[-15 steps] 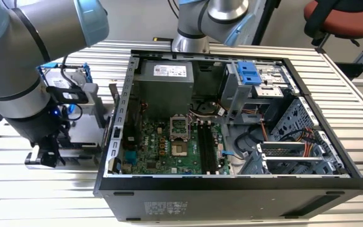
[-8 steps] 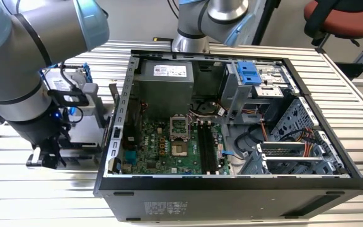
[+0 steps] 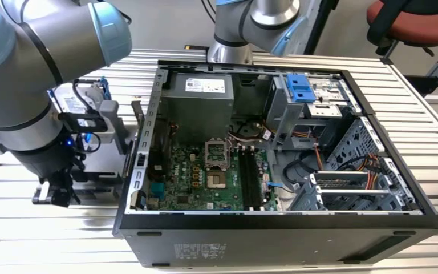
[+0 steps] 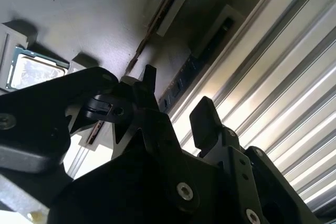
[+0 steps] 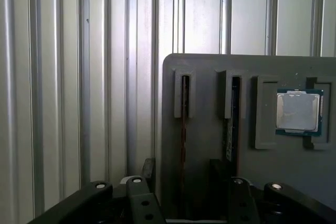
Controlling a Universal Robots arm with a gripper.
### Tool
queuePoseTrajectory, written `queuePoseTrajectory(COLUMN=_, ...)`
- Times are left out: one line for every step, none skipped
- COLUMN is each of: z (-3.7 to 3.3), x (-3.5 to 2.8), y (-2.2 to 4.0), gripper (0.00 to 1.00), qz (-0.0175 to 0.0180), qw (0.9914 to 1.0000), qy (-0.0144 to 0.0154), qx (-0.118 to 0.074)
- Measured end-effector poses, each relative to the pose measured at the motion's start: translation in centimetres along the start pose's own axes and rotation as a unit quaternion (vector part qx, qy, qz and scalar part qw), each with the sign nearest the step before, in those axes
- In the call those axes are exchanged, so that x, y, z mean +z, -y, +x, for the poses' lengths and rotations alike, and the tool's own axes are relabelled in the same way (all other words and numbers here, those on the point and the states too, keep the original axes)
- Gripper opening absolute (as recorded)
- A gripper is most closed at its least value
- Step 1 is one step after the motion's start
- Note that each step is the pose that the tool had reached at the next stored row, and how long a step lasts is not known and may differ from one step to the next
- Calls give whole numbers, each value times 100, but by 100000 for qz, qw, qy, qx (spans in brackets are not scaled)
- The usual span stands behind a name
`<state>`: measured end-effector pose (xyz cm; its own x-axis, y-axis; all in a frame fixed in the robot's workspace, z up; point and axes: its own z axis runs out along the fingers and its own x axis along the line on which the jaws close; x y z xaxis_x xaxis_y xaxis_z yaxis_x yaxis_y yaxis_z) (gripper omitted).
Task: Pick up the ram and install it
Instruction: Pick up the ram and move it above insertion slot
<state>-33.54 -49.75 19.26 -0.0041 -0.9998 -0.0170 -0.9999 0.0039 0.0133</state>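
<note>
A robot's gripper (image 5: 183,163), jaws apart, hangs low over a grey tray (image 5: 207,129) on the desk (image 3: 52,251) beside an open computer case (image 3: 280,228). It straddles the ram (image 5: 184,124), which stands on edge in the holder nearest the tray's rim. Nothing is clamped, and the motherboard slots (image 3: 247,177) appear empty, so pickup and installation both remain.

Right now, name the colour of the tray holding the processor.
Grey tray, clearest in the first wrist view.
</note>
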Motion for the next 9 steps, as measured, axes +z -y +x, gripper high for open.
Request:
queuePoseTrajectory(z=-4, x=2, y=0, gripper=100, qz=-2, qw=100000, qy=0, qx=-1)
queuePoseTrajectory(z=-9, x=4, y=-1, gripper=100, qz=0, qw=100000, qy=1, qx=-1)
queuePoseTrajectory(z=-14, x=6, y=-1, gripper=100, qz=-3, qw=100000, qy=-1, qx=-2)
queuePoseTrajectory(z=-16, x=7, y=-1, gripper=100, qz=-2, qw=100000, qy=0, qx=-3)
queuePoseTrajectory(z=-16, x=7, y=-1, gripper=100, qz=-6, qw=100000, qy=-2, qx=-4)
queuePoseTrajectory(z=-16, x=7, y=-1, gripper=100, qz=-6, qw=100000, qy=-7, qx=-7)
queuePoseTrajectory(z=-17, x=7, y=-1, gripper=100, qz=-7, qw=100000, qy=-5, qx=-1)
queuePoseTrajectory(z=-17, x=7, y=-2, gripper=100, qz=-5, qw=100000, qy=-3, qx=0)
queuePoseTrajectory(z=-17, x=7, y=-1, gripper=100, qz=-3, qw=100000, qy=-2, qx=-1)
